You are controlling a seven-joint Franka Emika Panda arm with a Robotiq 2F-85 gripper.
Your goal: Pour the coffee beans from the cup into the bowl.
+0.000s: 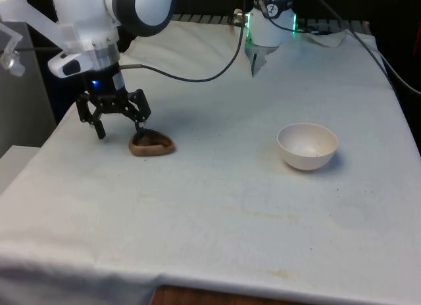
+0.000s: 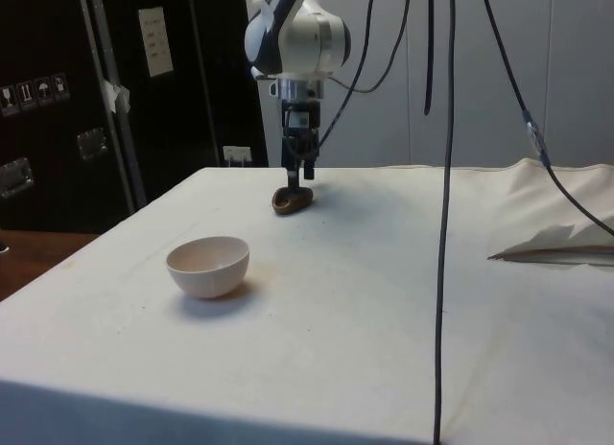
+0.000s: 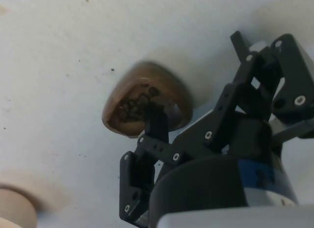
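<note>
The hand (image 1: 120,129), spread open and holding nothing, has one finger dipped in the brown cup (image 1: 151,144); the bowl (image 1: 307,146) sits at its 3 o'clock.

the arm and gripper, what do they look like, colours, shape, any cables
The arm has smooth white rounded shells with a dark grey band at one joint. The gripper is black, built of slim linkage bars with silver screw heads, ending in two narrow fingers. A thin black cable loops from the wrist back across the white cloth.
</note>
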